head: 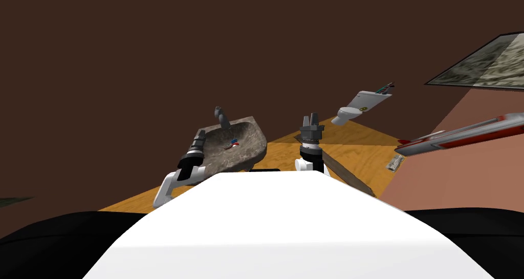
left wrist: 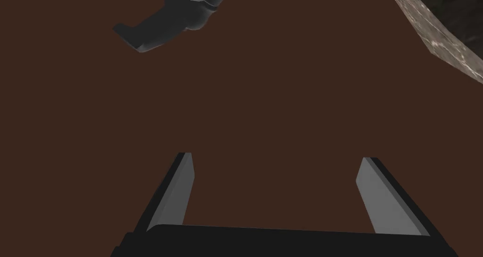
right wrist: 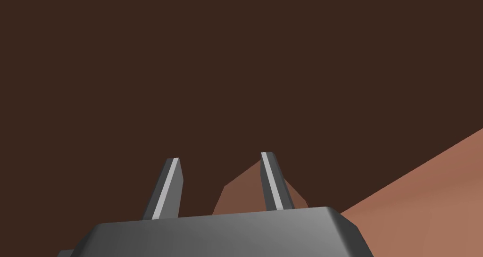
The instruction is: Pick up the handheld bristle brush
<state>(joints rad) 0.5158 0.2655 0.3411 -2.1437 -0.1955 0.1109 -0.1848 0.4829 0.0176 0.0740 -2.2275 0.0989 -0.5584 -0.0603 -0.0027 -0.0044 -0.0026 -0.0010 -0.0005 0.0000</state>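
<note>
My right gripper (right wrist: 219,157) is raised in front of a dark brown wall, fingers half closed. A small pinkish-brown angular patch of the pink wall behind shows low between them and past one finger; they hold no brush. In the head view the right gripper (head: 311,118) points upward just right of the stone sink (head: 256,150). My left gripper (left wrist: 278,156) is open and holds nothing. It hangs near the sink's rim (left wrist: 443,37) and under the dark faucet (left wrist: 174,18). The head view puts the left gripper (head: 200,133) at the sink's left edge.
Small red, blue and white items (head: 233,144) lie in the sink's basin in front of the faucet (head: 222,117). A white toilet (head: 348,113) stands at the back right on the wooden floor (head: 353,143). A long red and grey bar (head: 460,132) juts from the pink wall on the right.
</note>
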